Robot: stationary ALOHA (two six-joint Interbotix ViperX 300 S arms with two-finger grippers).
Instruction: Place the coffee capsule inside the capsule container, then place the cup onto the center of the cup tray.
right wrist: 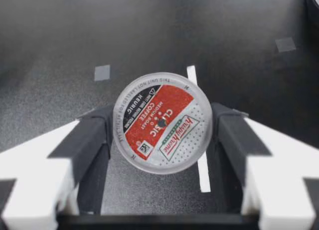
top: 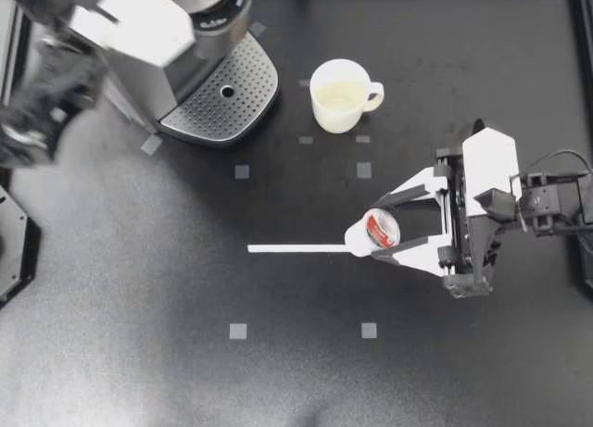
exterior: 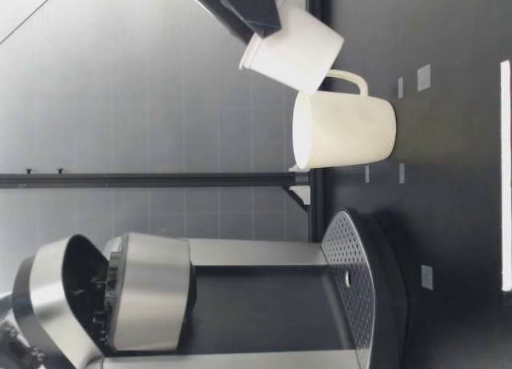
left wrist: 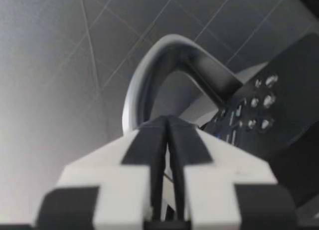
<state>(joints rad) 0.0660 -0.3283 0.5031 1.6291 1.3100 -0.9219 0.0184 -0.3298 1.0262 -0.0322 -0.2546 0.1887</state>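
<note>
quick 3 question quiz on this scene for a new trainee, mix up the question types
1. True or false: the right tool is shut on the coffee capsule.
2. The cup is: A upright on the table; B tipped on its side; C lifted off the table.
3. Fill in: the left tool is ___ (open or shut).
Key: 1 true; 2 A; 3 shut.
</note>
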